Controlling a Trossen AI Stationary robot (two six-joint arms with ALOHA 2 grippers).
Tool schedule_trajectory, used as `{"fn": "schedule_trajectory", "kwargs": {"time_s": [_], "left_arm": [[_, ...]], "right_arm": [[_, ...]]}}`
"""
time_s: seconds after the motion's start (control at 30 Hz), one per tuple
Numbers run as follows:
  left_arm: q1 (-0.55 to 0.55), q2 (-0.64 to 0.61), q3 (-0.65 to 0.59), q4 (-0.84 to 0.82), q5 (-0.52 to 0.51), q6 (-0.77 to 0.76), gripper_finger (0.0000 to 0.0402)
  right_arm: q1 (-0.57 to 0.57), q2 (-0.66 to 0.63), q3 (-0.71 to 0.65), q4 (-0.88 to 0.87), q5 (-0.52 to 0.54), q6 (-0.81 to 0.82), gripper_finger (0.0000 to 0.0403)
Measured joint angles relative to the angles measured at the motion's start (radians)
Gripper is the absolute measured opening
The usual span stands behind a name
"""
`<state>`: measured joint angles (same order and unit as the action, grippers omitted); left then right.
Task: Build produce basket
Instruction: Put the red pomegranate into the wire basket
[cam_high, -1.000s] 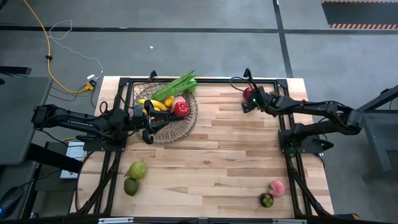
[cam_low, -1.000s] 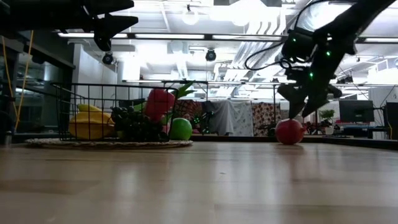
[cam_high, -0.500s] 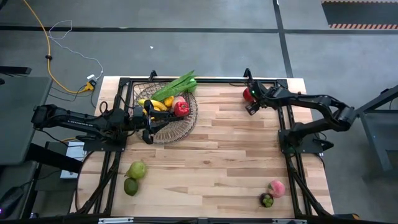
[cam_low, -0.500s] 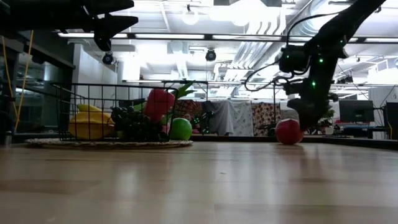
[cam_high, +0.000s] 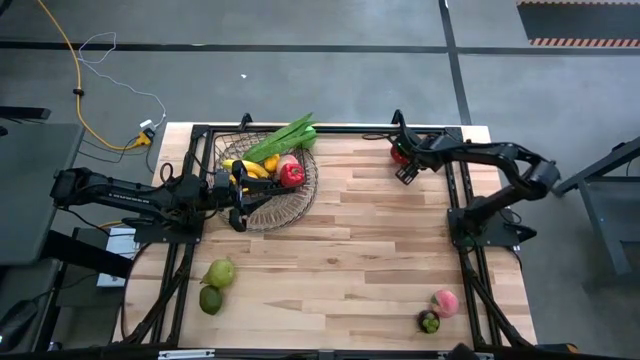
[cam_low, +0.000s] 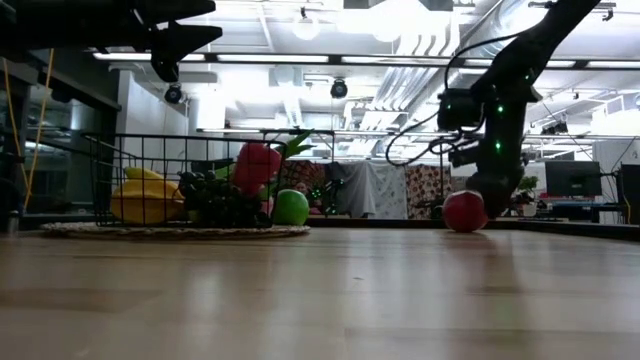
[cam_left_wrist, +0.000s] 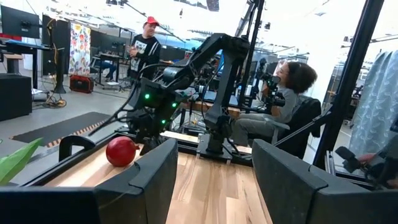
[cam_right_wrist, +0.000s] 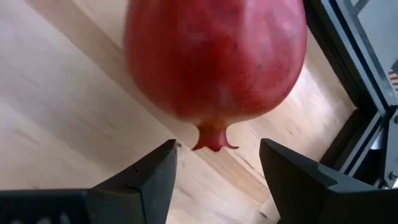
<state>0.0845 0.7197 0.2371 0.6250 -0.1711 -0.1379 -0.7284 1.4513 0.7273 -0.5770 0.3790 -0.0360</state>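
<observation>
high view shows the right gripper (cam_high: 403, 163) at the far right part of the table (cam_high: 380, 250), reaching over a red pomegranate (cam_high: 398, 153) that sits on the wood near the far edge. right wrist view looks straight at that pomegranate (cam_right_wrist: 214, 59); the two dark fingers (cam_right_wrist: 152, 174) stand apart with the fruit's little crown between them and ahead of them, so the jaws are open and hold nothing. low view puts the pomegranate (cam_low: 465, 211) resting on the tabletop under the gripper.

the left gripper (cam_high: 240, 200) hangs over the near side of the basket (cam_high: 300, 195), which sits at the far left of the table; its fingers (cam_left_wrist: 149, 180) are spread and empty. the basket holds a banana (cam_high: 250, 168), a red pepper (cam_high: 291, 175), dark grapes (cam_low: 215, 200) and long green leaves (cam_high: 285, 135).

two green fruits (cam_high: 215, 285) lie near the left front corner; a pink fruit (cam_high: 446, 302) and a dark purple one (cam_high: 429, 321) lie near the right front corner.
</observation>
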Motion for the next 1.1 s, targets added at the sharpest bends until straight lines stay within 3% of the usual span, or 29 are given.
{"fn": "schedule_trajectory", "kwargs": {"time_s": [0.53,1.1], "left_arm": [[0.0,0.0,0.0,0.0,0.0,-0.006,0.0195],[0.0,0.0,0.0,0.0,0.0,-0.007,0.0195]], "right_arm": [[-0.011,0.016,0.001,0.076,0.004,-0.032,0.0209],[-0.011,0.01,0.001,0.061,-0.001,-0.017,0.0006]]}}
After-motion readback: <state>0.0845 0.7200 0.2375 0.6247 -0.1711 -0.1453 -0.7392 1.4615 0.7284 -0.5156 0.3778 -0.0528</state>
